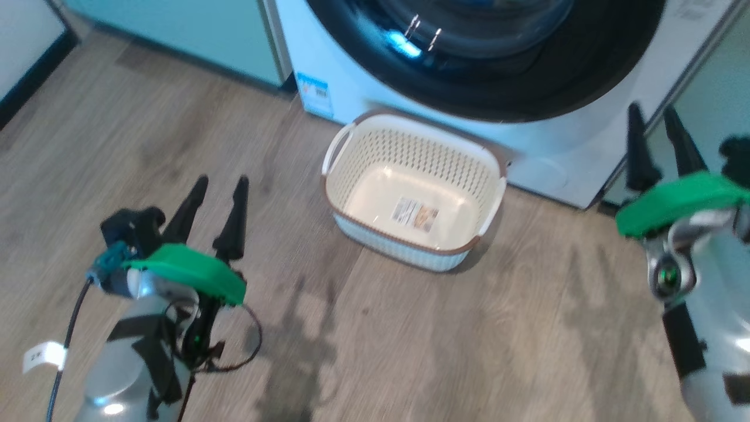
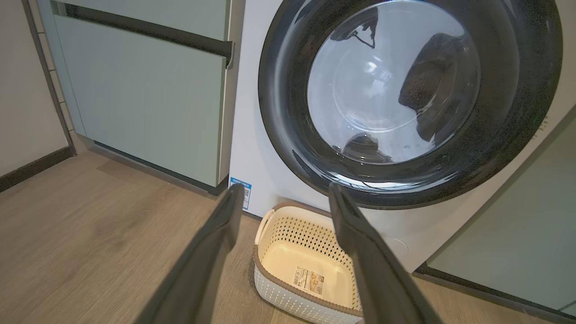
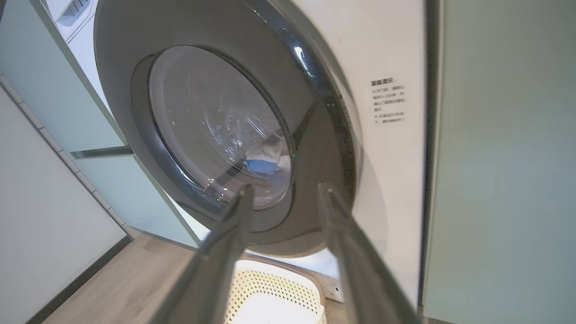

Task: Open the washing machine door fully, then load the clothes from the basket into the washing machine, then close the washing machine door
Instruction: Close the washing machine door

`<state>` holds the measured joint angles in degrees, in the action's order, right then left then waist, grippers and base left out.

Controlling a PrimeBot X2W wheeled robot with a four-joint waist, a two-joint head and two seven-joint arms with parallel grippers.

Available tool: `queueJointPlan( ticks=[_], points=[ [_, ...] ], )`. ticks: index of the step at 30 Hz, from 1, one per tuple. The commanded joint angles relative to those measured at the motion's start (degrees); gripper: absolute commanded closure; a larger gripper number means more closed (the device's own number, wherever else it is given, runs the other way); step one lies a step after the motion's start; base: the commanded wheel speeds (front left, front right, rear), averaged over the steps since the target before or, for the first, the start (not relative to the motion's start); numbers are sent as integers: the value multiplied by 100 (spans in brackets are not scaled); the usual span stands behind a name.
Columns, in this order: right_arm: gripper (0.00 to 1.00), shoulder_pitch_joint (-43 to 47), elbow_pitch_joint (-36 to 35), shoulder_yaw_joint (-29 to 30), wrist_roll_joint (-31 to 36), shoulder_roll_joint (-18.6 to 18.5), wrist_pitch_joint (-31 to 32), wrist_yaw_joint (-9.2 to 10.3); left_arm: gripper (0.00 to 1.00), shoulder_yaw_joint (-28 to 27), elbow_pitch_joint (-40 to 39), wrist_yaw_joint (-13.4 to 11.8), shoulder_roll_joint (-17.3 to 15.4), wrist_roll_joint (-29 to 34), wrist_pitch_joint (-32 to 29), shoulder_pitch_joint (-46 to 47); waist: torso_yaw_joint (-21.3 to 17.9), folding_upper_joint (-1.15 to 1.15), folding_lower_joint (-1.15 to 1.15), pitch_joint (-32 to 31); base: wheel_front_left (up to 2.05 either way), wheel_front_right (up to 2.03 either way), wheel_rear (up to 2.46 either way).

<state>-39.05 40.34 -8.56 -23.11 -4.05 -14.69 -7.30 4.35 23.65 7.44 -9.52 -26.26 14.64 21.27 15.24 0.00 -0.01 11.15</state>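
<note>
The washing machine (image 1: pixel 562 158) is white, and its round black door (image 1: pixel 486 70) lies shut against the front. Through the glass porthole (image 3: pixel 216 130) a pale garment with a blue patch (image 3: pixel 263 164) shows inside the drum. On the floor just before the machine stands the cream basket (image 1: pixel 410 153), with only a label on its bottom. My left gripper (image 1: pixel 221 180) hovers open to the basket's left, holding nothing. My right gripper (image 1: pixel 651 114) is open and bare at the machine's lower right corner, its fingers pointing at the door's right edge (image 3: pixel 333 135).
Pale green cabinets flank the machine on the left (image 2: pixel 148 99) and right (image 3: pixel 504 157). A blue sticker (image 1: pixel 315 94) marks the machine's lower left corner. A wall with dark skirting (image 1: pixel 29 76) bounds the far left. Wooden floor (image 1: pixel 439 340) stretches in front.
</note>
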Motion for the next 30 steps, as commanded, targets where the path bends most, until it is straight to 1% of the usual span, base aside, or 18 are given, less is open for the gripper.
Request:
queueJointPlan(
  ticks=[1,3,4,5,6,8,13,17,22,30],
  points=[
    [0,225,-391,-11,-45,41,-31,-19,0,-56,-55,4,-358,-67,36,-4,-252,0,1,-410,0,0,0],
    [0,527,-610,120,-47,15,-31,-19,0,-10,11,4,-467,-126,36,-45,-340,0,1,-541,0,0,0],
    [0,527,-610,120,-47,15,-31,-19,0,-10,11,4,-467,-126,36,-45,-340,0,1,-541,0,0,0],
    [0,678,-739,168,56,-38,-31,-19,0,4,35,4,-513,-140,36,-67,-386,0,1,-598,0,0,0],
    [0,979,-990,224,361,-119,-31,-19,0,41,53,4,-608,-158,36,-114,-495,0,1,-692,0,0,0],
    [0,1298,-1193,453,433,-82,-31,-19,0,75,57,4,-708,-142,36,-179,-610,0,1,-796,0,0,0],
    [0,1974,-1695,1000,739,-21,-31,-19,0,5,100,4,-825,-198,36,-292,-882,0,1,-960,0,0,0],
    [0,2404,-2018,1382,841,41,-31,-19,0,-20,105,4,-902,-235,36,-346,-1106,0,1,-1035,0,0,0],
    [0,2853,-2352,1571,964,81,-31,-19,0,15,84,4,-955,-296,36,-401,-1363,0,1,-1119,0,0,0],
    [0,3537,-2703,1605,990,108,-31,-19,0,230,96,4,-1004,-404,36,-503,-1648,0,1,-1229,0,0,0]
  ],
)
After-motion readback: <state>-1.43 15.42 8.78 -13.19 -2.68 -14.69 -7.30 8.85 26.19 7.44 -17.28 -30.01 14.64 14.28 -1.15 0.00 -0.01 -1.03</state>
